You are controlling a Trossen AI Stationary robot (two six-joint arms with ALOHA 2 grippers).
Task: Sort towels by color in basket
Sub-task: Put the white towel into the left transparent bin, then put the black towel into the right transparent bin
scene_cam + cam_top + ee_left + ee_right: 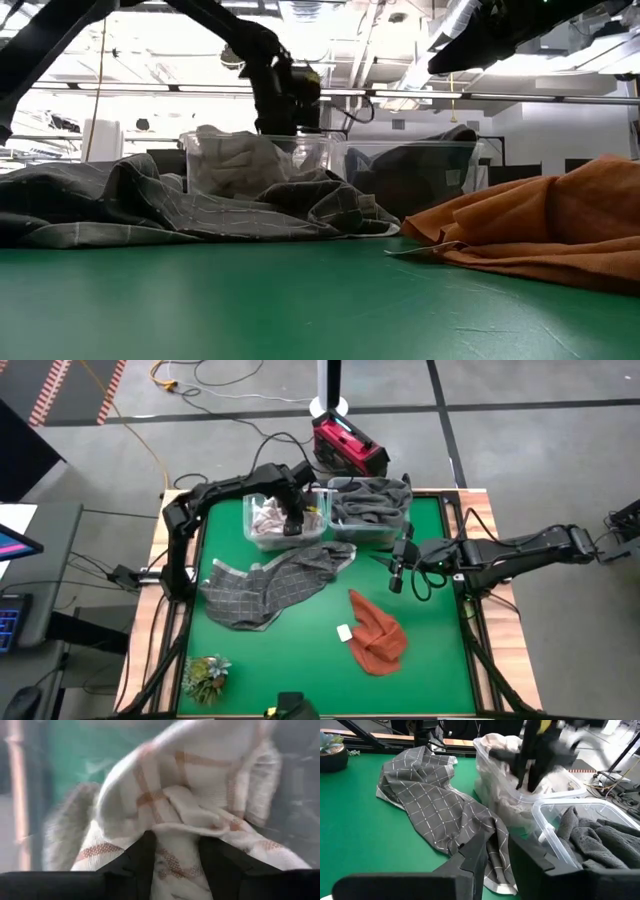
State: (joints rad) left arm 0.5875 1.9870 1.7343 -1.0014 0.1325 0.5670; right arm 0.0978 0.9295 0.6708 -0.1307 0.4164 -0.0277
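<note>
white towel (190, 815) pinched in left claw (175, 855) over the clear bin (258, 538).

A white towel with orange checks (268, 518) lay bunched in the left clear bin (252, 535), pinched between the left gripper's (175, 851) fingers. A dark grey towel (372, 503) filled the right bin (365, 536). A grey checked towel (268, 586) lay spread and rumpled on the mat, one end against the left bin. A rust orange towel (378, 635) lay crumpled apart, nearer the front edge.
</note>
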